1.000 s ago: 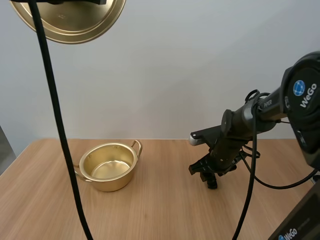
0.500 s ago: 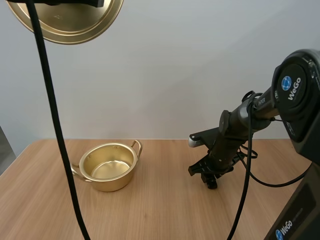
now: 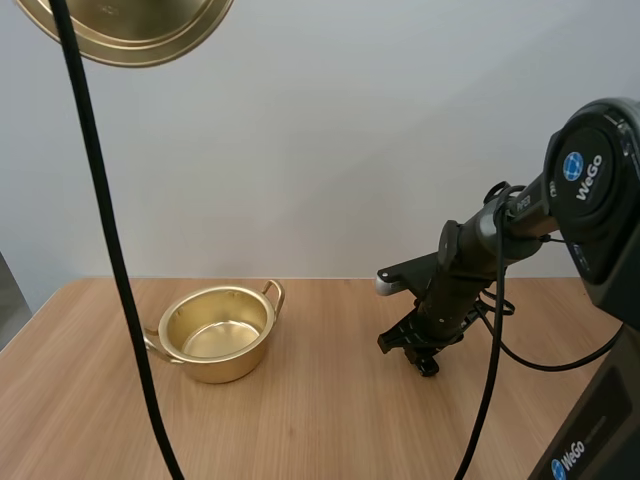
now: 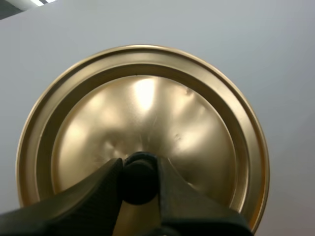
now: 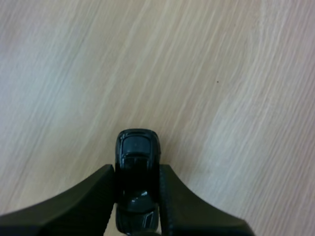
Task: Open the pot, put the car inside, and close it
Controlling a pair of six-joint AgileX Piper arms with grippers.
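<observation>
The lid (image 3: 130,30) sits a little higher than a second ago, its knob (image 4: 139,178) clamped in the left fingers (image 4: 93,191); the right fingers (image 5: 91,196) clamp the car (image 5: 138,150), seemingly still on the counter (image 3: 320,430). Lift clear, carry level over the open pot (image 3: 215,330), lower before releasing

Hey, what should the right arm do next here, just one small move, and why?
Probably lift the black toy car straight up a little. The right gripper is shut on it low over the table, the pot stands open to its left, and the left gripper holds the lid high.
</observation>
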